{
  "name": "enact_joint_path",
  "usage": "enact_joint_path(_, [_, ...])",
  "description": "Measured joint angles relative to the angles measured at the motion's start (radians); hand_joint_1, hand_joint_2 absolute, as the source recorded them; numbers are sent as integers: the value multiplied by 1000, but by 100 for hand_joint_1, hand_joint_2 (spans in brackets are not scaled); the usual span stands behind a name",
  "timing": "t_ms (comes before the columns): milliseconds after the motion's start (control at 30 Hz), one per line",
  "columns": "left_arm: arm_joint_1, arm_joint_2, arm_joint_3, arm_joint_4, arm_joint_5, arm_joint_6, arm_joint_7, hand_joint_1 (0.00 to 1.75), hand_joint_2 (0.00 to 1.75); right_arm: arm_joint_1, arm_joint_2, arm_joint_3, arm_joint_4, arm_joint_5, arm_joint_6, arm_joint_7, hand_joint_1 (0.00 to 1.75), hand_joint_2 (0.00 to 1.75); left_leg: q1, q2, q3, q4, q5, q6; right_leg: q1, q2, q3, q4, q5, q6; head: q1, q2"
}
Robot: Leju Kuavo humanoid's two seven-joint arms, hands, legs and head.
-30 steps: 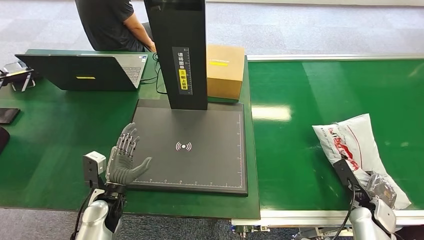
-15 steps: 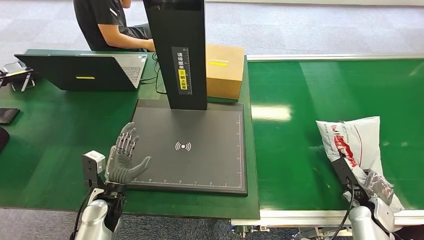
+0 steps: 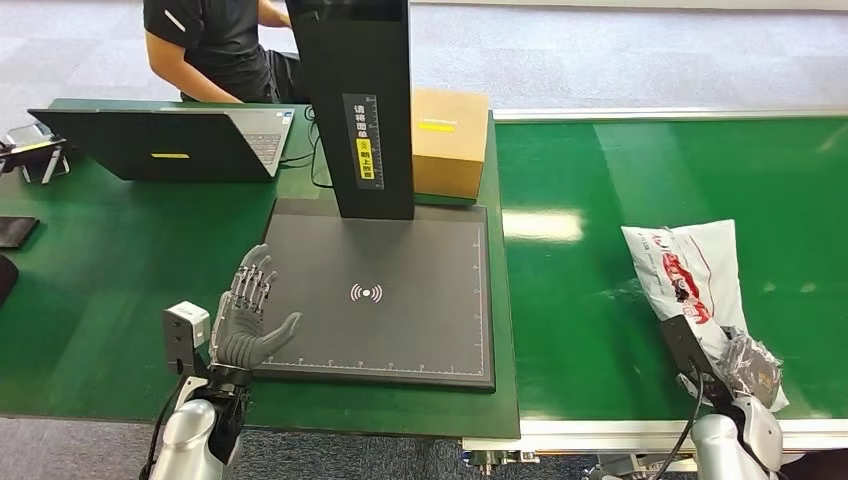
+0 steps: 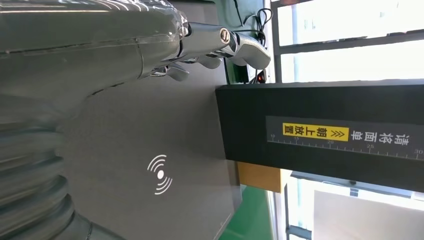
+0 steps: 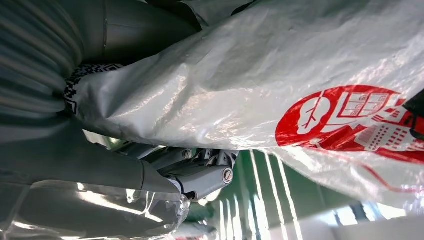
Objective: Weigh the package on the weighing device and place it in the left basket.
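The right hand (image 3: 745, 372) sits at the near right edge of the green surface (image 3: 590, 330), its fingers (image 5: 200, 172) closed under the near end of the white plastic package (image 3: 695, 285), with the thick grey thumb above it, so the bag is clamped between them. In the right wrist view the crinkled white film (image 5: 240, 85) with a red printed emblem lies across the hand, and a small black-and-white code patch shows at its edge beside the ribbed cover. From the head view the package stretches away from the hand over the green surface on the right side, its far end held up off the surface, well apart from the weighing device.

The left hand (image 3: 248, 312) stands upright at the near left corner of the weighing device's dark platform (image 3: 400, 330), palm turned toward the platform, fingers (image 4: 220, 42) straight and slightly apart, thumb out to the side, holding nothing. The platform carries a white wireless symbol (image 3: 366, 293) near its middle and ruler marks along its edges. A black column (image 3: 360, 110) rises from its far side, bearing a yellow label and a scale strip.

Behind the column stands a brown cardboard box (image 3: 450, 140). To the left an open laptop (image 3: 165, 140) lies on the surface, with a person (image 3: 215, 45) in a dark shirt seated beyond it, and dark small devices at the far left edge
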Motion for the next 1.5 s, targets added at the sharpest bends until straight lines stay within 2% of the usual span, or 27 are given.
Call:
enact_joint_path(100, [0,-2,0,0,2,0,-5,0,175,14,16,17,-66,-40,-76,-78,175,175,0,-1,0,0,0,0,0,-1,0,0,0,0,0,0])
enact_joint_path(167, [-1,-3,0,0,3,0,-7,0,175,25,26,33,-119,-56,-99,-99,175,175,0,-1,-1,0,0,0,1,0,-1,0,0,0,0,0])
enact_joint_path(400, [-8,-3,-3,0,8,1,-11,0,175,71,58,95,-282,-75,-101,-117,175,175,0,-1,-2,0,0,0,1,0,-2,0,-1,0,0,0])
enact_joint_path(667, [-9,-3,-3,0,11,2,-12,0,175,89,74,116,-348,-78,-103,-123,175,175,0,-1,-2,0,0,0,0,0,-2,0,-1,0,0,0])
enact_joint_path(933, [-9,-3,-6,0,13,7,-22,0,175,108,85,188,-431,-54,-114,-179,175,175,0,-1,-3,0,0,0,1,0,-3,0,-1,0,0,0])
enact_joint_path(1200, [-16,-3,-12,4,30,24,-42,0,175,93,85,405,-493,27,-119,-248,175,175,0,0,-3,-1,0,0,1,0,-3,1,-1,0,0,0])
enact_joint_path(1500, [-31,2,-14,31,66,58,-52,0,175,0,76,791,-448,84,-65,-244,175,175,0,0,-4,-1,1,0,1,0,-4,1,-1,0,0,0])
